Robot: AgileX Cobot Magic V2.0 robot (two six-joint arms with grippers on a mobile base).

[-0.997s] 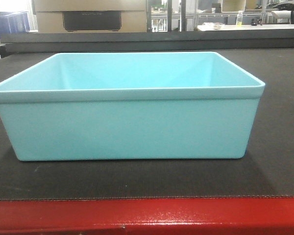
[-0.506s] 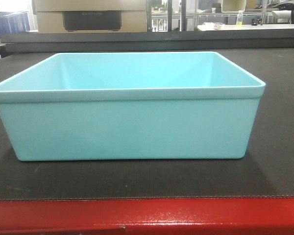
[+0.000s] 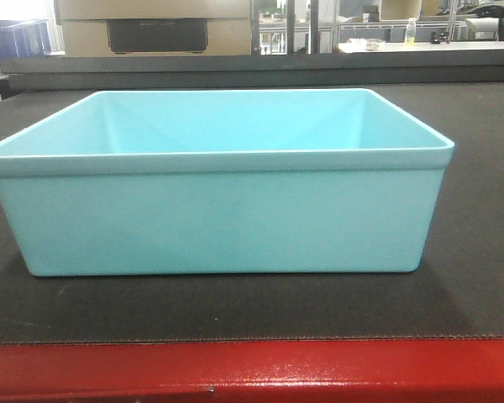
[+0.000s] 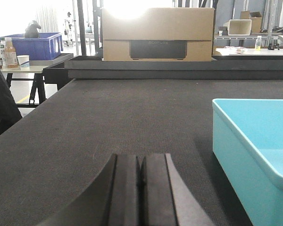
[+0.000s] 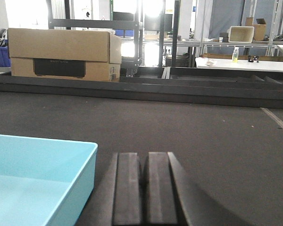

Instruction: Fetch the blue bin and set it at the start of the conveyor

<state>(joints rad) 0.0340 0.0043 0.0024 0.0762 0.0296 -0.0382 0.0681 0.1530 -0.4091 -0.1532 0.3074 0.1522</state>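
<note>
The blue bin (image 3: 223, 218), a pale cyan tub with a rolled rim, rests upright and empty on the dark belt of the conveyor start (image 3: 479, 252), just behind the red front strip (image 3: 252, 369). In the left wrist view the bin (image 4: 254, 160) lies to the right of my left gripper (image 4: 140, 162), which is shut on nothing and apart from the bin. In the right wrist view the bin (image 5: 37, 183) is to the left of my right gripper (image 5: 145, 162), also shut and holding nothing. Neither gripper shows in the front view.
A raised dark rail (image 3: 260, 71) borders the belt's far side. Behind it stand a cardboard box (image 4: 158, 35), a navy shelf bin (image 4: 30, 47) on a side table at far left, and a white table (image 5: 243, 63) with a bottle at far right.
</note>
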